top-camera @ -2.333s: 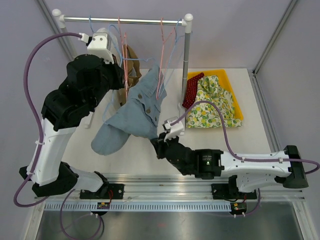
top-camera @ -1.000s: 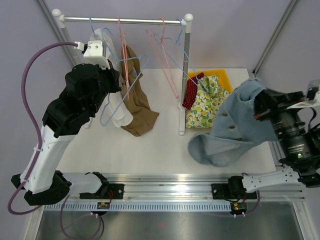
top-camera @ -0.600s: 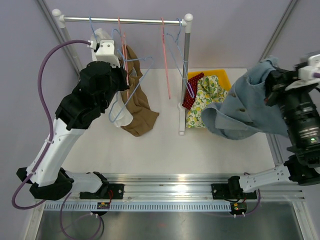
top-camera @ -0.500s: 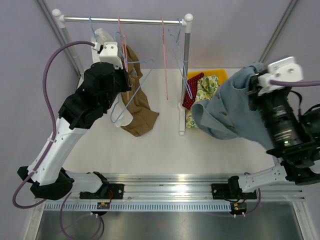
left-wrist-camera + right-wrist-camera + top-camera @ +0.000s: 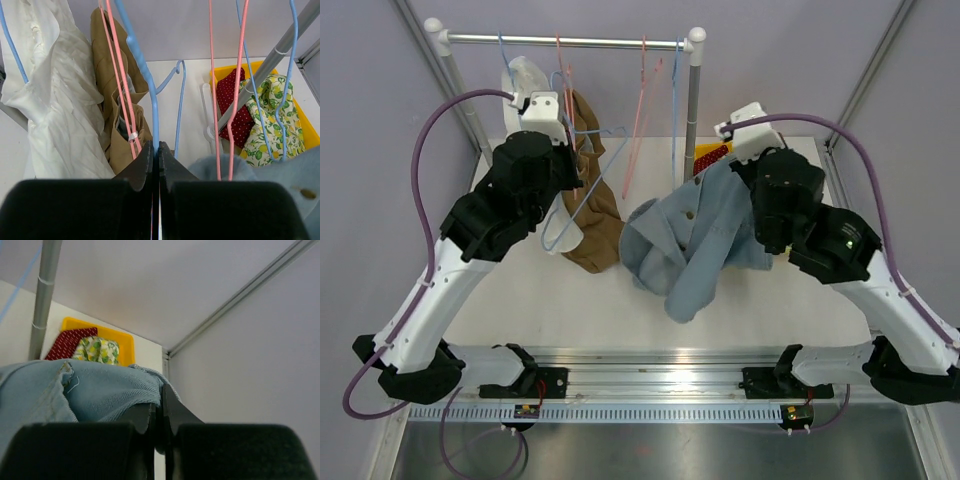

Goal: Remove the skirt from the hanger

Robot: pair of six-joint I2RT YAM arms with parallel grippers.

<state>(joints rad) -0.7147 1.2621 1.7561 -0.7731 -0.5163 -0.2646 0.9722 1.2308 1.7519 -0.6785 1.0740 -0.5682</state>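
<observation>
Two grips, both tight. My left gripper (image 5: 156, 150) is pinched narrow on the wire of a blue hanger (image 5: 142, 70), just below the rail of the rack (image 5: 570, 41) and near its middle. That hanger carries no cloth. My right gripper (image 5: 161, 410) is clamped on a fold of the skirt (image 5: 690, 245), and the denim drapes down from it in front of the rack's right post, clear of the hanger. A white garment (image 5: 55, 100) and a brown garment (image 5: 107, 75) hang from the rail just beside my left fingers. One pink hanger hangs farther along, toward the right post. Behind that post sits a yellow bin (image 5: 222, 74) holding red dotted and lemon-print cloth.
</observation>
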